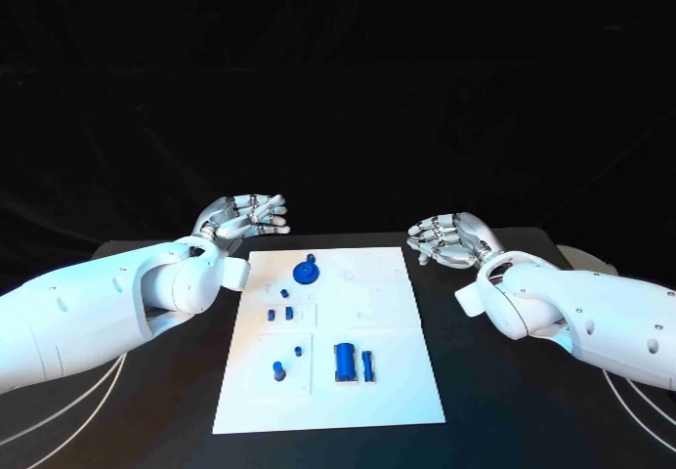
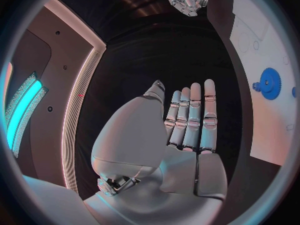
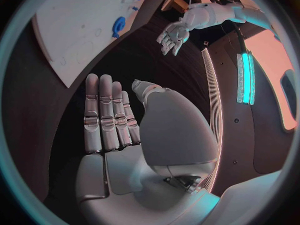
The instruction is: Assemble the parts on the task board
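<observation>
The white task board (image 1: 380,322) lies in the middle of the black table. On it are a blue gear (image 1: 308,271) near the far end, small blue pegs (image 1: 280,313) at mid-left, a small blue piece (image 1: 277,370) and a larger blue block (image 1: 345,362) with a thin blue bar (image 1: 369,366) toward the near end. My left hand (image 1: 247,217) hovers open beyond the board's far left corner, fingers straight (image 2: 190,117). My right hand (image 1: 448,237) hovers open off the far right corner, fingers straight (image 3: 109,112). Neither holds anything. The gear (image 2: 270,83) (image 3: 118,26) appears in both wrist views.
Black table surface (image 1: 493,391) surrounds the board on both sides. Thin white cables (image 1: 99,391) run over the table at the near left and near right. A pale object (image 1: 585,259) sits at the table's far right edge.
</observation>
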Tool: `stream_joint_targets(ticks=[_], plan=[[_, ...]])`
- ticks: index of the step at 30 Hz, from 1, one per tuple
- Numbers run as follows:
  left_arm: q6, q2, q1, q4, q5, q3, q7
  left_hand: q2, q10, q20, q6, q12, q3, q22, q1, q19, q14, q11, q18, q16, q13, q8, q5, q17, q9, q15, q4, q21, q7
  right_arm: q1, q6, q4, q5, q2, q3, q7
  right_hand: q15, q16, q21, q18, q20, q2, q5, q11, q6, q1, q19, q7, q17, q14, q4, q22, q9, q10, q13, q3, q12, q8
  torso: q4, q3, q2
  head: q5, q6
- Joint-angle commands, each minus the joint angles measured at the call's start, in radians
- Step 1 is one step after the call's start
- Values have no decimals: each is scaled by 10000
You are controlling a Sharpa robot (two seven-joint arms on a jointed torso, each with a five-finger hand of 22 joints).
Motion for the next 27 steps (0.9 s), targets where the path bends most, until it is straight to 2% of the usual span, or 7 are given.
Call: stream_joint_targets(ticks=[1,12,13,14,21,22,27], plan=[[-182,253,-46,-403,733,6,657,-135,109,277,-107,-744,44,-629,-56,-390,-346,146,26,-1163,-14,-184,-65,-303,-77,287,42,-928,-199,20,963,-713,2308,374,12,1613,308,-1251,-942,0,305,20,-82,223,-63,69,-439,109,-685,-628,-39,-960,-248,28,-1221,235,-938,-312,-38,-7,-223,36,275],[-347,1185,-327,-1768,1426,12,1134,-114,-60,634,-328,-3792,-576,-2622,-520,-1619,-964,-94,-436,-4449,-18,-1233,-47,-1170,-465,910,49,-3208,-550,-82,2013,-3061,3287,1776,41,2134,850,-3578,-2154,189,982,337,-394,639,-102,-414,-1090,193,-2450,-606,-466,-4731,-1199,-173,-4478,-219,-2310,-1194,63,84,-432,121,516],[-202,1111,-301,-1677,947,4,620,480,-8629,-2277,-7970,-5178,-1098,-3515,-4776,-8799,-8289,-1569,-1695,-7237,-639,-3935,-892,-2285,-1855,-1083,-2843,-3794,-2013,-52,1218,-2889,2599,1689,41,1577,-580,-5659,-2760,-1703,-1526,1802,-1601,-1136,-8314,-4396,-9937,-1801,-5605,-10321,-2705,-9409,-5428,-3107,-6065,-4577,-2936,-2671,9,49,-376,96,449],[-213,1110,-304,-1669,944,5,622,480,-8629,-2277,-7970,-5178,-1098,-3515,-4887,-8799,-8289,-1569,-1695,-7237,-639,-3935,-892,-2285,-1855,-1083,-2843,-3794,-2013,-55,1211,-2878,2605,1685,43,1579,-580,-5659,-2760,-1703,-1526,1802,-1601,-1136,-8314,-4474,-9937,-1801,-5605,-10321,-2705,-9409,-5428,-10154,-6065,-4577,-2936,-2671,14,48,-379,94,452],[-917,1020,-492,-1102,768,77,719,480,-8629,-2277,-7970,-5178,-1098,-3515,-7281,-8799,-8289,-1569,-1695,-7237,-639,-3935,-892,-2285,-1855,-1083,-2843,-3794,-2013,-278,682,-2173,3008,1462,245,1771,-580,-5659,-2760,-1703,-1526,1802,-1601,-1136,-8314,-6715,-9937,-1801,-5605,-10321,-2705,-9409,-5428,-10154,-6065,-4577,-2936,-2671,366,21,-619,-26,707],[-1190,985,-564,-883,700,104,756,480,-8629,-2277,-7970,-5178,-1098,-3515,-7797,-8799,-8289,-1569,-1695,-7237,-639,-3935,-892,-2285,-1855,-1083,-2843,-3794,-2013,-364,478,-1901,3164,1376,322,1844,-580,-5659,-2760,-1703,-1526,1802,-1601,-1136,-8314,-13857,-9937,-1801,-5605,-10321,-2705,-9409,-5428,-10154,-6065,-4577,-2936,-2671,474,12,-692,-62,785],[-2419,827,-892,105,393,230,925,480,-8629,-2277,-7970,-5178,-1098,-3515,-14971,-8799,-8289,-1569,-1695,-7237,-639,-3935,-892,-2285,-1855,-1083,-2843,-3794,-2013,-753,-443,-672,3867,987,673,2178,-580,-5659,-2760,-1703,-1526,1802,-1601,-1136,-8314,-13857,-9937,-1801,-5605,-10321,-2705,-9409,-5428,-10154,-6065,-4577,-2936,-2671,675,-4,-828,-131,930]])
